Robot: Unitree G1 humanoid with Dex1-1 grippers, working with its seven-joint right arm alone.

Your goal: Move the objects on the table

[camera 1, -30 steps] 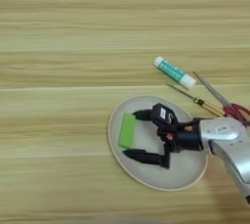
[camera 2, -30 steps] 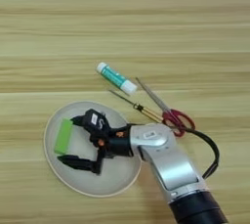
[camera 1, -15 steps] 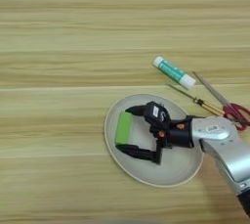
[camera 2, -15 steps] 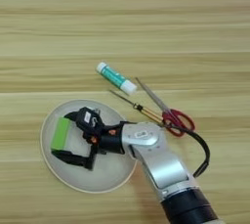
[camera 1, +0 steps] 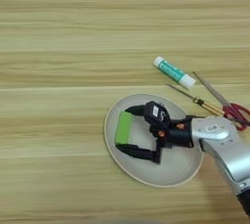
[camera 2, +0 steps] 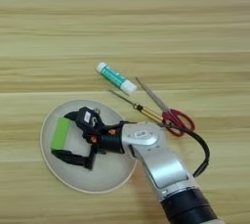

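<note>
The two black fingers (camera 1: 134, 152) of the right gripper (camera 1: 128, 131) spread wide, flanking the green block (camera 1: 123, 127) without gripping it. The block lies flat at the plate's (camera 1: 180, 175) left side. It looks light, stiff and smooth; pinching its short ends seems best.

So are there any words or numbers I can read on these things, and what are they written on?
None can be read.
White tube: its teal label shows no letters that can be made out.
End effector: a small white sticker on its black body, too blurred to read.
Green block, plate, scissors, screwdriver: no writing visible.
</note>
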